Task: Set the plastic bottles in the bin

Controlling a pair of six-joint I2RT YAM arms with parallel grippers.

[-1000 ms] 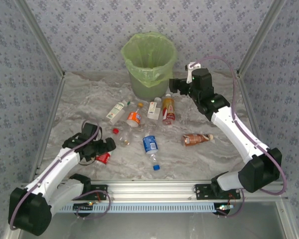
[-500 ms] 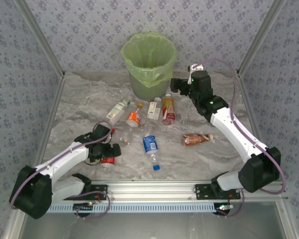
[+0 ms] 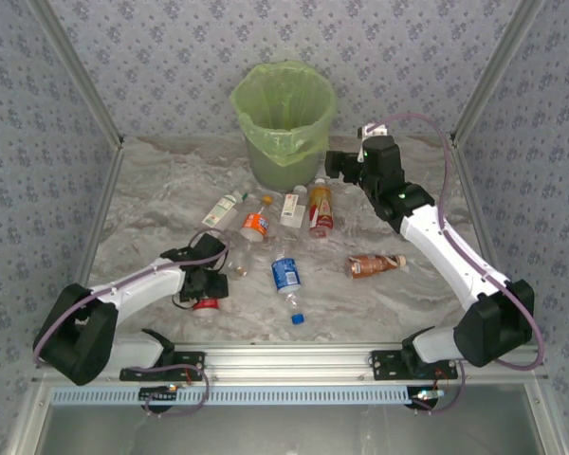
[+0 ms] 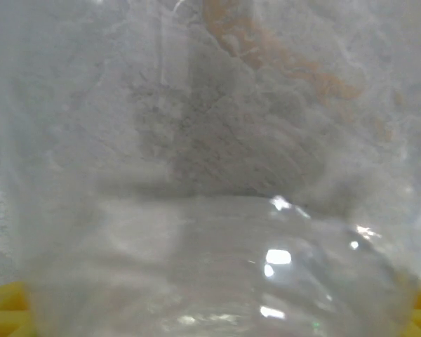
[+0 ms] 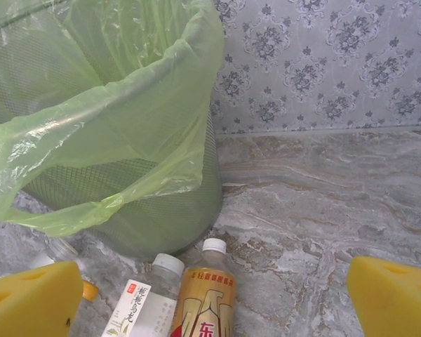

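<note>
My left hand (image 3: pixel 212 281) straddled a clear bottle (image 4: pixel 210 210) on the table (image 3: pixel 389 303); I could not tell its grip. My right hand (image 3: pixel 335 163), fingers wide, hovered beside the bin (image 5: pixel 161 210), above a white-labelled bottle (image 5: pixel 142 305) and a gold-labelled bottle (image 5: pixel 205 298), both printed with Chinese characters.

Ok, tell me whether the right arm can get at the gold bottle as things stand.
Probably yes. The right gripper is open and close to the gold bottle, with nothing over it. The white-label bottle lies tight beside it and the bin stands just past its cap, so a finger may bump either.
</note>
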